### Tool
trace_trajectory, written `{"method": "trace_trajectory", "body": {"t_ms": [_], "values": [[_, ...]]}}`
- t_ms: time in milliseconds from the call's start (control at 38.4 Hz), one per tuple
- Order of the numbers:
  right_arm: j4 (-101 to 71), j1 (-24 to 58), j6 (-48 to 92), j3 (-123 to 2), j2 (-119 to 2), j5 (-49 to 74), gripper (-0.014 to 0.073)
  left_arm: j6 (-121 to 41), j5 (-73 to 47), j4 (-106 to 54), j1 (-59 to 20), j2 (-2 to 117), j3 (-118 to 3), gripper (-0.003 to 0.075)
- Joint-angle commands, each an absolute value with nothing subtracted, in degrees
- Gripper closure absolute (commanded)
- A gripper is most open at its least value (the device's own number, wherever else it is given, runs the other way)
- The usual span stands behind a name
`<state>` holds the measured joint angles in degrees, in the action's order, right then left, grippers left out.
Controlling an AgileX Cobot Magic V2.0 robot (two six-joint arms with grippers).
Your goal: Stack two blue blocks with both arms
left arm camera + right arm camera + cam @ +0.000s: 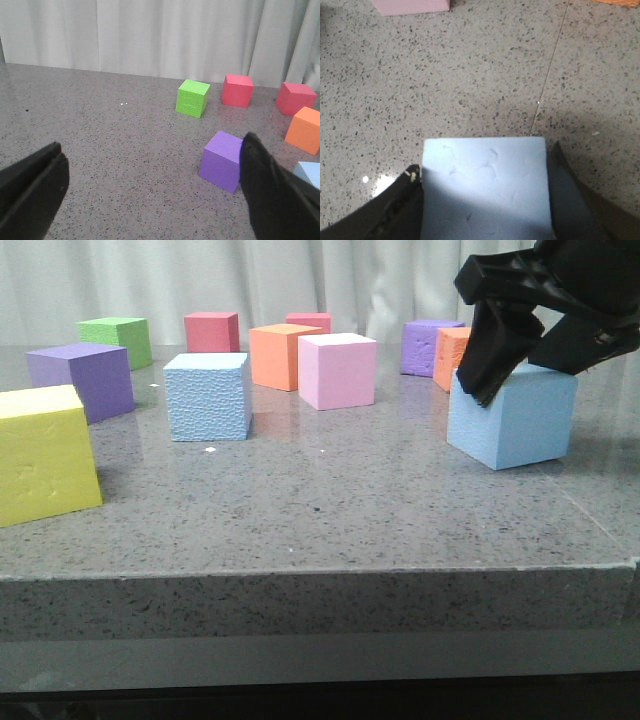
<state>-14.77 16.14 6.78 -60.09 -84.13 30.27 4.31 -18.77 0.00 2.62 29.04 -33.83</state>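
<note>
right gripper [500, 365] down over the smooth blue block [512, 416] at the right side of the grey table [330, 530], one dark finger against each side face (wrist view shows both touching), block resting on the surface. textured blue block [208, 396] stands well apart, left of centre, just beside the pink cube [337, 370]. left gripper [150, 200] hovers with fingers spread wide, nothing between them; purple cube [222, 161] and green cube [192, 98] lie beyond it.
</note>
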Motion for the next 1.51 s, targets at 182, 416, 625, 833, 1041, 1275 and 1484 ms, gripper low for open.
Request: {"method": "trace_trajectory", "body": {"t_ms": [182,416,625,833,1041,1275,1484], "values": [[-15.14,19.83,7.48,-65.57,-81.98,30.66,0.0336,4.15,-14.62,0.0,2.25,29.61,-35.91,0.0048],[-15.31,30.1,7.48,-66.18,-82.35,28.63,0.0336,4.15,-14.62,0.0,2.25,29.61,-35.91,0.0048],[-15.31,36.41,7.48,-66.18,-84.42,26.1,0.0336,4.15,-14.62,0.0,2.25,29.61,-35.91,0.0048],[-15.31,39.44,7.48,-66.18,-86.05,25.8,0.0326,4.15,-14.71,0.0,2.25,29.61,-35.91,0.0048],[-15.31,39.44,7.48,-66.18,-86.05,25.85,0.0027,4.15,-14.71,0.0,2.25,29.61,-35.91,0.0048],[-15.31,38.79,7.48,-67.65,-83.06,27.69,-0.0039,4.15,-14.71,0.0,2.25,29.61,-35.91,0.0048],[-15.31,36.94,6.92,-67.81,-77.72,27.94,0.003,4.15,-14.71,0.0,2.25,29.61,-35.91,0.0048]]}}
